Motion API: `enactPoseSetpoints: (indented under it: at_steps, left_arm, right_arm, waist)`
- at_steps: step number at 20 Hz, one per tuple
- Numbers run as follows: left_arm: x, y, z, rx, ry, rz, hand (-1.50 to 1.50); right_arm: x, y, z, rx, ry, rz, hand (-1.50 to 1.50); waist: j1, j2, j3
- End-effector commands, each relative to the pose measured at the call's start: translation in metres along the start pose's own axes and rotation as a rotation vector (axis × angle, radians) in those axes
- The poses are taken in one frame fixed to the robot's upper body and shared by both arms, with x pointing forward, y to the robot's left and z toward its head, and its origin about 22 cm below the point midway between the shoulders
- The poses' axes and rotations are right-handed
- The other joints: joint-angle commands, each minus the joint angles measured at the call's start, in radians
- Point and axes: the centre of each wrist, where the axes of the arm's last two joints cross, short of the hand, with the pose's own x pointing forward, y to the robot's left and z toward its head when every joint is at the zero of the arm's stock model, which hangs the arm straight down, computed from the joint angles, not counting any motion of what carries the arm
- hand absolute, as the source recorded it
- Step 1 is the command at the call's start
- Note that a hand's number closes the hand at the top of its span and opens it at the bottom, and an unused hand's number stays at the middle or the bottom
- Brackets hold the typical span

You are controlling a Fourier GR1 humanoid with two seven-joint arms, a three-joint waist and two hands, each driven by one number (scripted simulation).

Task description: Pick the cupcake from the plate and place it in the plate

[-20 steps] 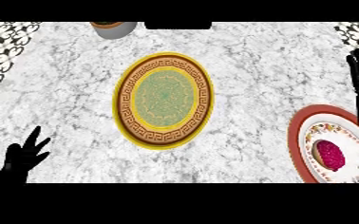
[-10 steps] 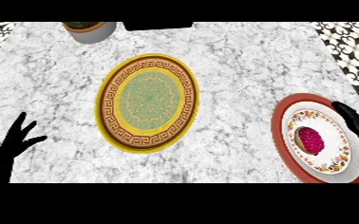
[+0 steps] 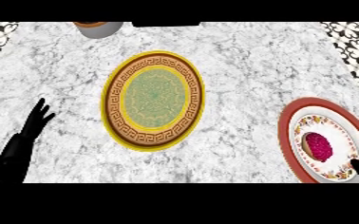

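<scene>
A pink-topped cupcake (image 3: 319, 145) sits on the red-rimmed flowery plate (image 3: 286, 133) at the right side of the white marble desk (image 3: 245, 66). A big yellow plate (image 3: 154, 99) lies in the middle, well apart from it. The left hand (image 3: 28, 135) shows at the lower left, its fingers straight and apart, holding nothing. Only a tiny black bit of the right hand (image 3: 354, 164) peeks in at the right edge, just beside the cupcake's plate. I cannot tell how it is held. A grey bowl (image 3: 98, 28) stands at the far edge.
</scene>
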Motion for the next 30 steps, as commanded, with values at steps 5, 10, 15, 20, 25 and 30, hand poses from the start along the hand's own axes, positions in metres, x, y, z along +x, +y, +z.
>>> enactPoseSetpoints:
  at_steps: [5,10,15,20,25,30]
  left_arm:
    - [0.008,0.006,-0.013,-0.021,-0.031,-0.011,0.0]
    - [0.014,-0.011,-0.021,-0.038,-0.033,0.01,0.0]
    - [0.011,-0.001,-0.016,-0.039,-0.037,0.009,0.0]
    - [0.014,0.0,-0.026,-0.015,-0.04,-0.003,0.0]
    - [0.01,-0.031,-0.02,-0.044,-0.038,0.023,0.0]
    - [-0.004,0.001,-0.007,-0.026,-0.038,0.003,0.0]
  right_arm:
    - [0.03,-0.044,-0.002,0.261,0.205,0.369,-1.5]
    - [0.052,-0.044,-0.026,0.298,0.326,0.51,-1.5]
    - [0.06,-0.033,-0.04,0.362,0.446,0.618,-1.5]
    - [0.039,-0.028,-0.058,0.484,0.56,0.673,-1.5]
    - [0.018,-0.023,-0.067,0.592,0.627,0.8,-1.5]
    - [0.008,-0.036,-0.087,0.658,0.666,0.829,-1.5]
  waist:
    - [0.024,0.01,-0.002]
    - [0.031,0.01,-0.001]
    - [0.039,0.009,-0.001]
    - [0.036,0.009,0.0]
    - [0.037,0.009,0.001]
    - [0.032,0.005,0.001]
